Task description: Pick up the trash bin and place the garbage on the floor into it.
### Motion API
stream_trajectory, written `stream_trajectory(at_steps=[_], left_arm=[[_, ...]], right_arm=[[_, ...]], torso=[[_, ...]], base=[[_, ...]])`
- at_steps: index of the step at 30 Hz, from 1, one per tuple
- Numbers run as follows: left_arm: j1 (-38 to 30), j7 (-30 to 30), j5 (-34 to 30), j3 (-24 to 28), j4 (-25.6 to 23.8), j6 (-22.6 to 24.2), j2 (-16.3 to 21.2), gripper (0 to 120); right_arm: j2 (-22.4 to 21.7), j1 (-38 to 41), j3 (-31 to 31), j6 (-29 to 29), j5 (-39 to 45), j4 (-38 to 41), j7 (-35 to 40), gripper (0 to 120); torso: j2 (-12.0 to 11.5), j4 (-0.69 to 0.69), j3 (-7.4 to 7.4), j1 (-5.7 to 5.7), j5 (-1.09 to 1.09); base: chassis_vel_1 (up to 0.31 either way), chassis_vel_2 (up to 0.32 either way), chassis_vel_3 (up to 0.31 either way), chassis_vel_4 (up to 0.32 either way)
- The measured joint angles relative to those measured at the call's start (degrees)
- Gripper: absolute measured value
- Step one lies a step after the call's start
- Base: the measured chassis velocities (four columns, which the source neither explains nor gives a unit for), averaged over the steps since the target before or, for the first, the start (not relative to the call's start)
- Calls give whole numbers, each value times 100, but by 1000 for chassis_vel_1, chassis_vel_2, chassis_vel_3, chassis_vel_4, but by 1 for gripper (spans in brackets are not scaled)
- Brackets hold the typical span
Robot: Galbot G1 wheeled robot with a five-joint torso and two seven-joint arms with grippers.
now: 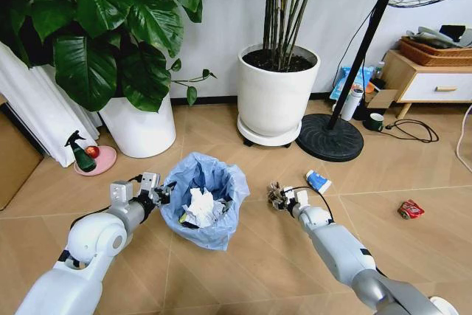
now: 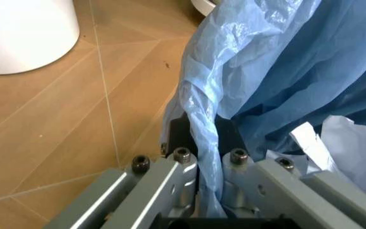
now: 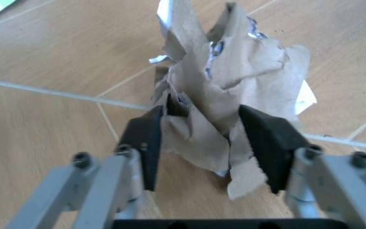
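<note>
The trash bin (image 1: 205, 204) stands on the floor (image 1: 251, 271) with its light-blue bag liner (image 2: 259, 71) open, and white paper wads (image 1: 200, 208) lie inside. My left gripper (image 1: 158, 191) (image 2: 208, 160) is shut on the bin's near-left rim, pinching rim and liner. Right of the bin and low over the floor, my right gripper (image 1: 280, 197) (image 3: 211, 138) is closing on a crumpled brownish-grey wrapper (image 3: 234, 95). Whether the wrapper is off the floor I cannot tell. A blue-white can (image 1: 318, 181) lies just beyond that gripper. A red can (image 1: 411, 209) lies farther right.
Two large white plant pots (image 1: 140, 127) (image 1: 276, 97) stand behind the bin. A fan's round black base (image 1: 330, 138) and pole are at the back right, beside a low cabinet (image 1: 428, 82) and cables. A green spray bottle (image 1: 80, 151) is at the left.
</note>
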Motion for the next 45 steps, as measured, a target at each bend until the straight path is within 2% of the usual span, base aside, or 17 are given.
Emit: stream_trajectory(at_steps=[2, 4, 7, 14, 25, 35, 41, 44, 45], left_arm=[[0, -2, -5, 0, 0, 0, 9, 0], [1, -7, -7, 0, 0, 0, 13, 0], [5, -33, -13, -3, 0, 0, 16, 0], [-7, -38, -70, -91, 69, 13, 60, 0], [-6, 1, -153, -205, 112, 26, 206, 0], [43, 2, -157, -227, 75, 28, 186, 0], [50, 2, -150, -235, 65, 28, 181, 0], [73, 4, -124, -233, 63, 25, 167, 0], [73, 4, -124, -233, 63, 25, 167, 0]], right_arm=[[2, -5, 8, -4, 5, -1, 7, 33], [2, -11, 17, -6, 12, -1, 11, 30], [-3, -45, 54, -5, 34, 9, 27, 14], [-84, -146, 87, -8, 128, 193, 59, 0], [-143, -266, 151, -42, 328, 523, 150, 0], [-294, -355, 223, -106, 647, 1191, 323, 0], [-482, -271, 320, -85, 821, 1742, 331, 0], [-686, -240, 314, -168, 1092, 2414, 352, 0], [-686, -240, 314, -168, 1092, 2414, 352, 0]], torso=[[0, 0, 0, 0, 0], [0, 0, 0, 0, 0], [0, 0, 0, 0, 0], [0, 0, 0, 0, 0], [0, 0, 0, 0, 0], [0, 0, 0, 0, 0], [0, 0, 0, 0, 0], [0, 1, 0, 0, 1], [0, 1, 0, 0, 1]], base=[[0, 0, 0, 0], [0, 0, 0, 0], [0, 0, 0, 0], [0, 0, 0, 0], [0, 0, 0, 0], [0, 0, 0, 0], [0, 0, 0, 0], [0, 0, 0, 0], [0, 0, 0, 0]])
